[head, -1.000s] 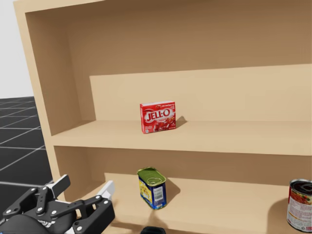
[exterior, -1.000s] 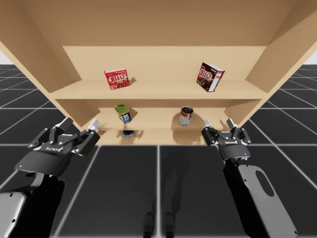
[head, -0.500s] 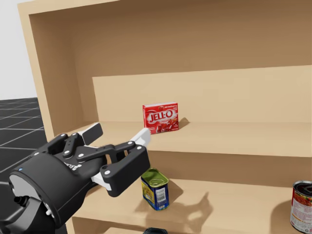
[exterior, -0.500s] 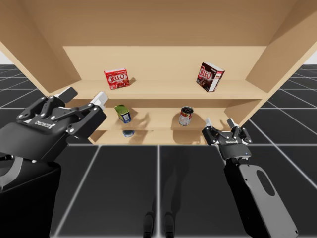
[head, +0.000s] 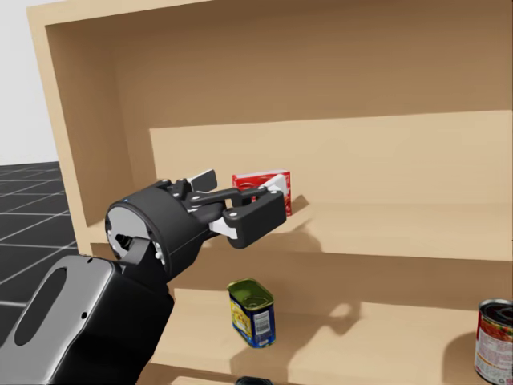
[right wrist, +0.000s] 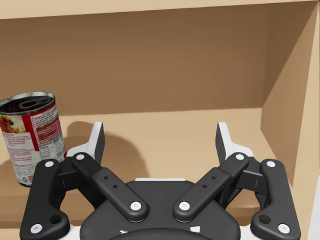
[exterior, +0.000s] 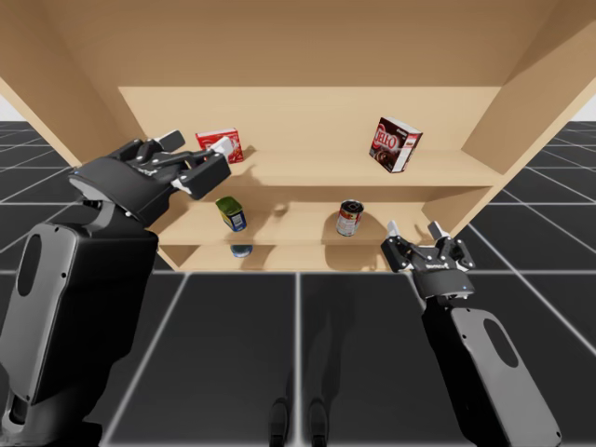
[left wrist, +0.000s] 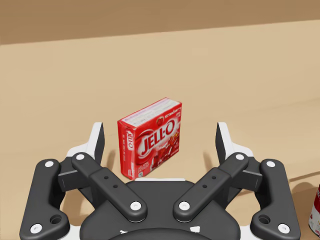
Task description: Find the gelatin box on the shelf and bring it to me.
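Observation:
The red gelatin box (exterior: 226, 138) (head: 268, 181) (left wrist: 150, 137) stands upright on the upper shelf board (exterior: 307, 169), toward its left. My left gripper (exterior: 198, 149) (head: 240, 192) (left wrist: 160, 137) is open just in front of it, with the box ahead of and between the spread fingers, not touching them. In the head view the hand hides most of the box. My right gripper (exterior: 414, 233) (right wrist: 160, 137) is open, low at the right of the shelf's lower level.
A dark brown box (exterior: 395, 144) leans at the upper shelf's right. On the lower board stand a green-lidded blue can (exterior: 230, 213) (head: 252, 311) and a red can (exterior: 349, 217) (right wrist: 31, 135) (head: 494, 338). A dark round thing (exterior: 241, 250) lies below. Shelf side walls (exterior: 521, 102) flank both arms.
My left arm has risen and reached forward to the upper shelf, its open gripper now in front of the gelatin box. The right arm has stayed put.

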Robot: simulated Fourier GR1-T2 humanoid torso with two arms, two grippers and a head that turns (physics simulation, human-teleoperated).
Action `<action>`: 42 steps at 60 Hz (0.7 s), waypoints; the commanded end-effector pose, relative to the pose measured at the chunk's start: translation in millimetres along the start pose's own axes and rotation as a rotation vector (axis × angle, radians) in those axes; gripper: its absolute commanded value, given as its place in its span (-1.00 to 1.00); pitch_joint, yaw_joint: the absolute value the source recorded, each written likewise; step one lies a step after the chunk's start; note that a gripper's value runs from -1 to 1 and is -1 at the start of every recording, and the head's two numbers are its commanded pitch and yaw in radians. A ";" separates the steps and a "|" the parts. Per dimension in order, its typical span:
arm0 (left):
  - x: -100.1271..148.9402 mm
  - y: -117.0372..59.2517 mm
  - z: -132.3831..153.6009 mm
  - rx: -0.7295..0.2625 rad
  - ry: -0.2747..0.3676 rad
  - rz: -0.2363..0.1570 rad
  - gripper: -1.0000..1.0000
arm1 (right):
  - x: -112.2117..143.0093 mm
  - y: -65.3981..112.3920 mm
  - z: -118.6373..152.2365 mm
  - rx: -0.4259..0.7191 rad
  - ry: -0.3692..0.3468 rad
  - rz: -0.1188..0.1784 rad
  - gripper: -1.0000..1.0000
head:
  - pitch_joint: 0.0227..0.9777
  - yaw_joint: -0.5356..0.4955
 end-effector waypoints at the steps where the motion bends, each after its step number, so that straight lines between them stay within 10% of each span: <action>1: -6.4 3.9 -24.7 -0.030 0.064 0.001 -1.00 | 0.2 -1.0 -0.2 -0.002 0.000 -0.002 -1.00 | -0.46 0.56; 21: -19.0 0.8 -50.8 -0.081 0.121 0.002 -1.00 | 1.0 -3.8 -0.1 -0.006 -0.002 -0.006 -1.00 | -0.45 0.54; 25: -18.8 -1.8 -49.9 -0.079 0.116 -0.004 0.03 | 1.0 -4.1 -0.1 -0.006 -0.002 -0.006 -1.00 | -0.44 0.54; 26: -18.7 -2.3 -49.4 -0.082 0.115 -0.002 0.58 | 1.0 -4.2 -0.1 -0.006 -0.002 -0.006 -1.00 | -0.44 0.54; 28: -17.7 -3.9 -47.4 -0.086 0.110 -0.003 0.89 | 1.0 -4.3 0.0 -0.006 -0.003 -0.006 -1.00 | -0.44 0.54; 42: -3.6 -12.9 -18.0 -0.120 0.054 -0.019 1.00 | 2.2 -5.4 0.7 -0.008 -0.006 -0.006 -1.00 | -0.44 0.53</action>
